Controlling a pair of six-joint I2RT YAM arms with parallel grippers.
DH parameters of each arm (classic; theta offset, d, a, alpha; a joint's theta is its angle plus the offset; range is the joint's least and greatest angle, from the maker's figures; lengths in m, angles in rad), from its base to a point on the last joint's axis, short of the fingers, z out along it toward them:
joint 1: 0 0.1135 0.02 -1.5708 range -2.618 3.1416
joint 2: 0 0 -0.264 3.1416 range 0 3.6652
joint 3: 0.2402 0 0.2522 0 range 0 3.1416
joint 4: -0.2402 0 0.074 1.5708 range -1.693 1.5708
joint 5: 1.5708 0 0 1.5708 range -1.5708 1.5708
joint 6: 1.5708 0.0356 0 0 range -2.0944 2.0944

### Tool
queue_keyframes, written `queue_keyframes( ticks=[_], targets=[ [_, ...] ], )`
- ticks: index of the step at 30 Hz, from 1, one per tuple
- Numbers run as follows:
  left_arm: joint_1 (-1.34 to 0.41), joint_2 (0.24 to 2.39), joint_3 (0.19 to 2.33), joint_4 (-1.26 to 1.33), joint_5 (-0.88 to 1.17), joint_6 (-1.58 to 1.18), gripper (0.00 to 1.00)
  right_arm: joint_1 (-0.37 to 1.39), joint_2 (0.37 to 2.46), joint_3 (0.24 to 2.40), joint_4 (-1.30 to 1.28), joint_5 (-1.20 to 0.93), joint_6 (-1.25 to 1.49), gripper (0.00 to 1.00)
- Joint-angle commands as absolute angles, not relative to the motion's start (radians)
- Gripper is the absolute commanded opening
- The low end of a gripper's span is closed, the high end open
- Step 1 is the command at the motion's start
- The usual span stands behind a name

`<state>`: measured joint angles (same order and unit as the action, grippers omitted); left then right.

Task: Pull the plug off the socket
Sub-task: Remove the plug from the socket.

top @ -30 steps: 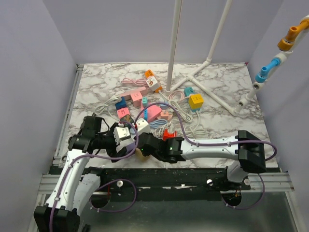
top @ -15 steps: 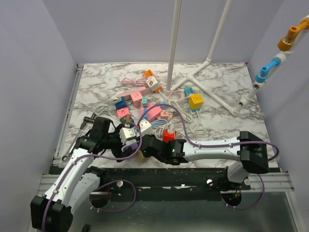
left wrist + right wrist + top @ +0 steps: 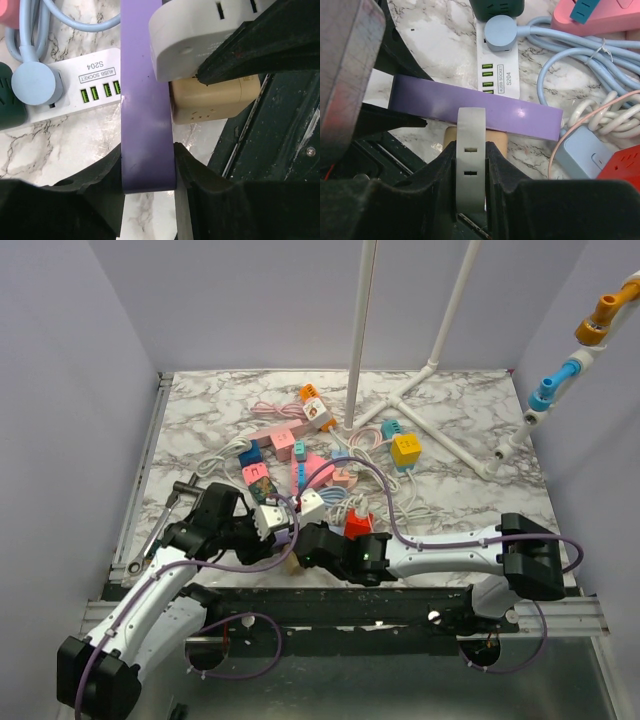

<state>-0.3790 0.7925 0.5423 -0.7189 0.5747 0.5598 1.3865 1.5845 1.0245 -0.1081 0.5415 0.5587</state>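
The left gripper clamps the purple strip; the right gripper pinches the grey plug, seemingly seated in the strip just ahead of its fingers. Pull straight apart (no twisting), both grips firm.

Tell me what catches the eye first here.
Near the front of the table both hands meet: the left hand clamps a purple block, the right hand pinches a grey socket piece crossing it. Behind them sprawls a tangle of pink, blue, yellow and red sockets and cables.
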Motion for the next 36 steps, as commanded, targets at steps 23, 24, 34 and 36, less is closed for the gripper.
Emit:
queue_keyframes(
  ticks=[23, 24, 34, 36],
  targets=[
    [-0.534, 0.842, 0.473, -0.625, 0.017, 0.474, 0.00, 1.395, 1.393, 0.955, -0.065, 0.682, 0.609, 0.01],
    [-0.537, 0.849, 0.478, -0.627, 0.009, 0.470, 0.00, 1.395, 1.390, 0.959, -0.069, 0.684, 0.604, 0.01],
    [-0.551, 0.855, 0.490, -0.616, -0.045, 0.452, 0.00, 1.400, 1.299, 0.963, -0.150, 0.749, 0.590, 0.01],
    [-0.552, 0.851, 0.502, -0.626, -0.035, 0.445, 0.00, 1.399, 1.273, 0.956, -0.206, 0.813, 0.605, 0.01]
  ],
)
